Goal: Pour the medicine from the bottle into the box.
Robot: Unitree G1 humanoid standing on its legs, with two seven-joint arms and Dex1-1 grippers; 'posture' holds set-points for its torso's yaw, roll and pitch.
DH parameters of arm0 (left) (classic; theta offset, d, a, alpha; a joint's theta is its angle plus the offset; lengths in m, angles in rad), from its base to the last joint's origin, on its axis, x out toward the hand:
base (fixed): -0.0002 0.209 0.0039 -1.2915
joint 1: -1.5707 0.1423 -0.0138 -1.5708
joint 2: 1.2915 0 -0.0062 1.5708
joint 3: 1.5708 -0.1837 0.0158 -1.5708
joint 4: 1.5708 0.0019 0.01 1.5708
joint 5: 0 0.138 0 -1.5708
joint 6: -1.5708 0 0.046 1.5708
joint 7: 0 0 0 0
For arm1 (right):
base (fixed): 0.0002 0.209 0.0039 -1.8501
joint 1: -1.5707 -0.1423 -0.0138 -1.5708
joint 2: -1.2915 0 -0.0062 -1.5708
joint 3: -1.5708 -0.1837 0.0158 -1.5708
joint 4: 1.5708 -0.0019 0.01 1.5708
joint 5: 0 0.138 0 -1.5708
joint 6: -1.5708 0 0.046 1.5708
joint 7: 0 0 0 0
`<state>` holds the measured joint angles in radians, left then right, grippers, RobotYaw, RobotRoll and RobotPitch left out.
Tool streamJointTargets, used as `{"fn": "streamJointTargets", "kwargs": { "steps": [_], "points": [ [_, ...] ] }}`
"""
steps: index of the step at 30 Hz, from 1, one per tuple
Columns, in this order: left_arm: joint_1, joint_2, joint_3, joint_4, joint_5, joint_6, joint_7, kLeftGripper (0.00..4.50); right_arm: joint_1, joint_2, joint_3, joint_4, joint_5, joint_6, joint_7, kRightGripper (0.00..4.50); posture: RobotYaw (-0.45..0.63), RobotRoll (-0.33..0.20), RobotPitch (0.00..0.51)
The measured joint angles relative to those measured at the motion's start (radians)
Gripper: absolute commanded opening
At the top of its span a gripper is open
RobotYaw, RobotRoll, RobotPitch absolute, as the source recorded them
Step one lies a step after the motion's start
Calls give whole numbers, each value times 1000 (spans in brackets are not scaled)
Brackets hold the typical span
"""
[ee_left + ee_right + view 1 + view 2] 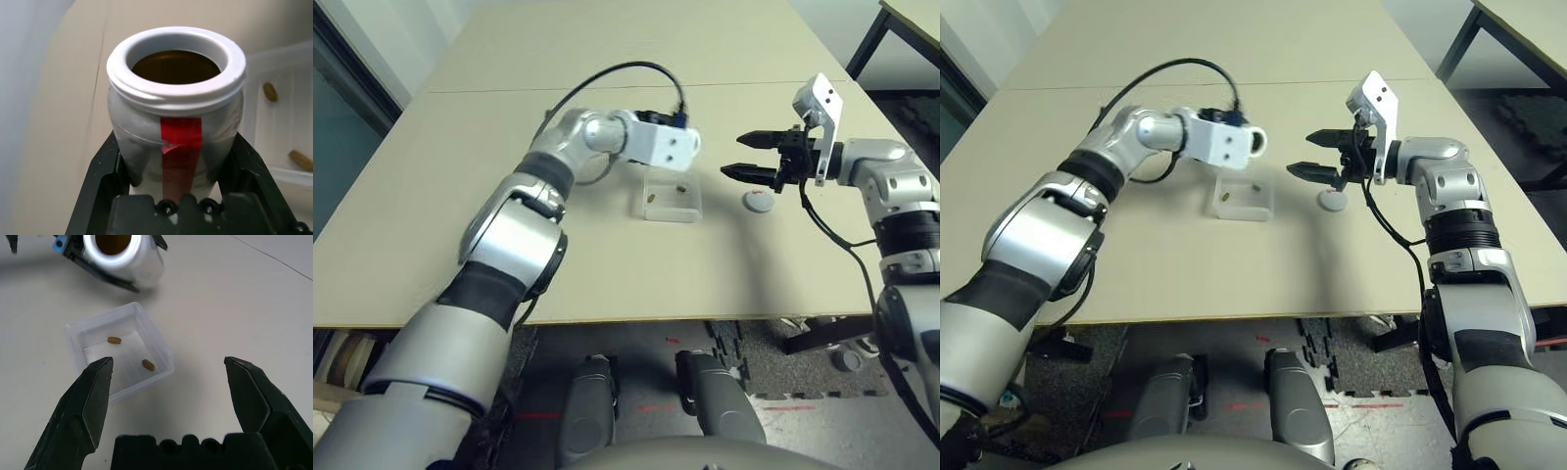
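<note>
Pinching: your left gripper (177,134) has its two black fingers closed on the sides of the bottle (178,110), held up off the table (578,284), over by the far side of the box (666,211).
Bottle: it is tilted, its open mouth turned toward your right; you see the white rim (1258,142), a brown interior and the red mark (181,147) down its side.
Right gripper: your right gripper (168,360) is spread wide with nothing between its fingers, raised to the right of the box.
Medicine: two small brown pieces, one (114,340) and another (148,364), lie apart from each other inside the box.
Box: clear, shallow and square, it sits flat on the table.
Cap: the round cap (759,201) lies on the table, near the box on its right.
</note>
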<state>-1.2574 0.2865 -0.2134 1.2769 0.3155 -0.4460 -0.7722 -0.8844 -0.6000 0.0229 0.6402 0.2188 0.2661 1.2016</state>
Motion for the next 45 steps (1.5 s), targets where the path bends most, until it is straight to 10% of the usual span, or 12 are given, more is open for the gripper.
{"fn": "streamJointTargets", "kwargs": {
  "steps": [12,23,45],
  "points": [
    [279,12,304,-330,-324,291,97,2540,5,-8,0,-1,0,4,2,4500,-29,0,120],
    [510,-2,364,-626,-402,374,264,2540,55,-6,-1,-40,4,24,-2,4500,-40,0,116],
    [536,2,398,-419,-433,291,359,2540,111,-22,-19,-116,28,58,-31,4500,-94,0,109]
  ]
}}
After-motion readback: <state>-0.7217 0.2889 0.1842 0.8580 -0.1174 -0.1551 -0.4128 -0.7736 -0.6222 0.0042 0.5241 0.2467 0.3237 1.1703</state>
